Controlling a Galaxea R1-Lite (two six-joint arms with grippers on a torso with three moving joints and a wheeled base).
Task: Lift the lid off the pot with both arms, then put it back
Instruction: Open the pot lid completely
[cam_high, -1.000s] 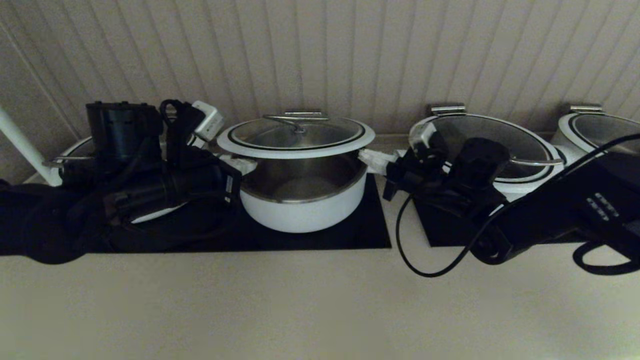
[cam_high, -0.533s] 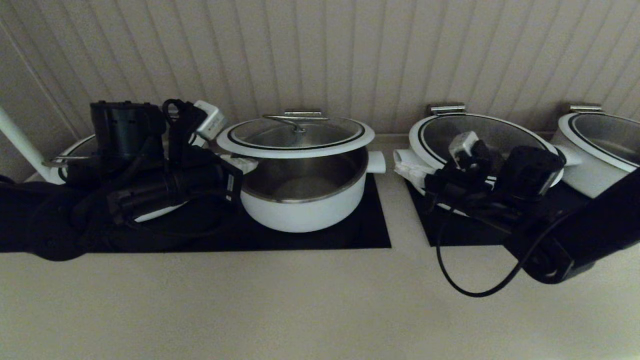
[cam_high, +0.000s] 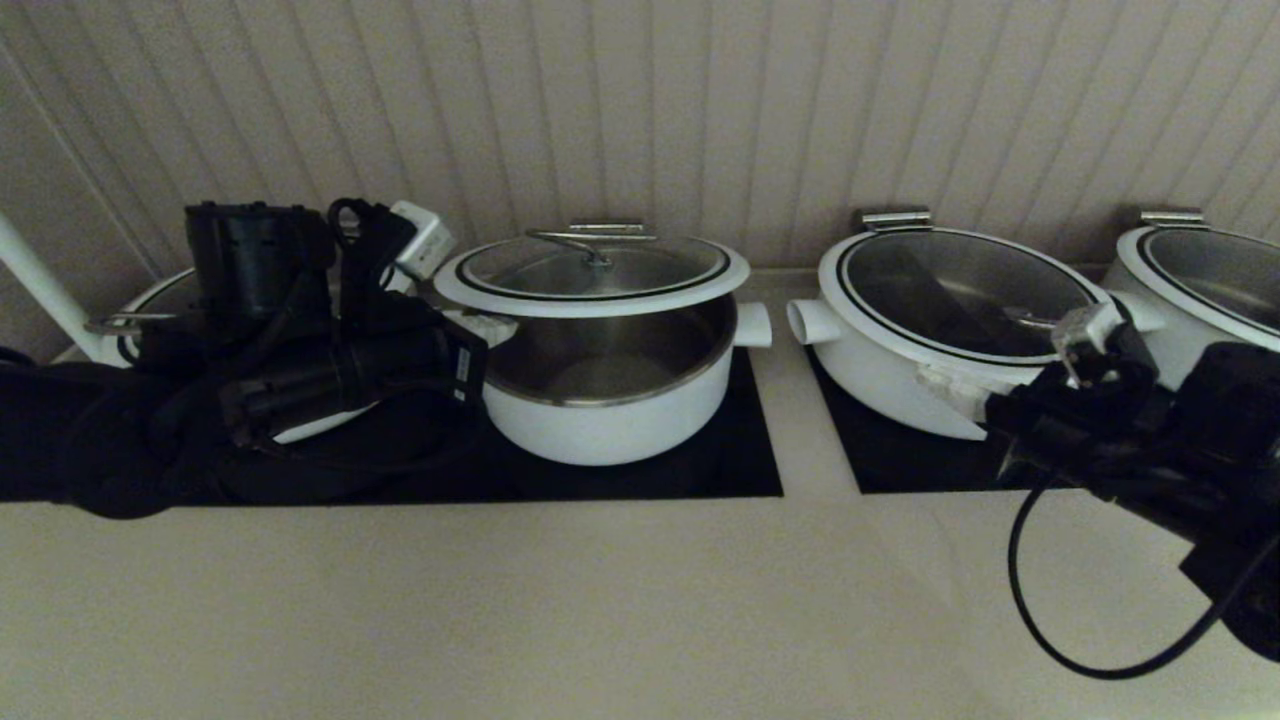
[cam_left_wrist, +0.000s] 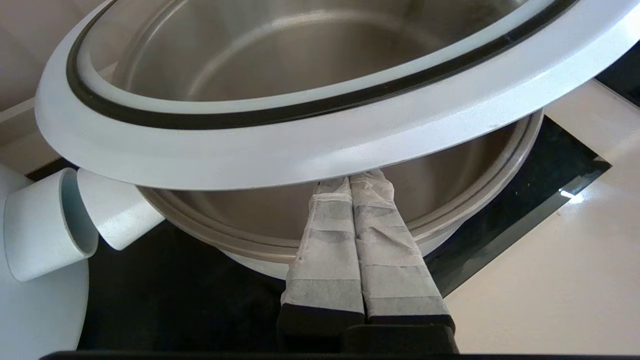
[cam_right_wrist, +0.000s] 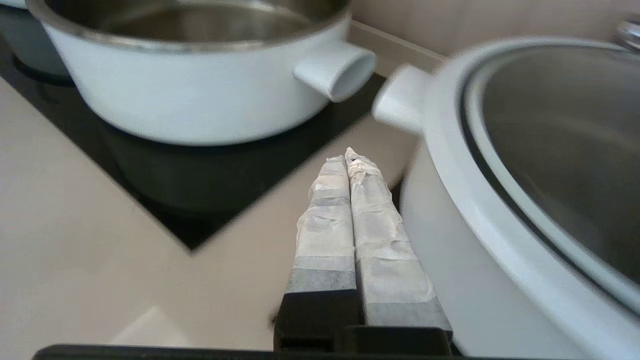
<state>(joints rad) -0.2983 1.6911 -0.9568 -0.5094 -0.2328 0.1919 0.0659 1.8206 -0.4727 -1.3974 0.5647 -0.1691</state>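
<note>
The lid (cam_high: 592, 272) hangs tilted above the pot (cam_high: 610, 385), its near edge raised clear of the pot's rim. The left gripper (cam_left_wrist: 356, 181), fingers pressed together, has its tips under the lid's white rim at the pot's left side. The right gripper (cam_right_wrist: 348, 156), fingers also closed on nothing, sits well right of the pot, beside a wider pan (cam_high: 930, 330).
</note>
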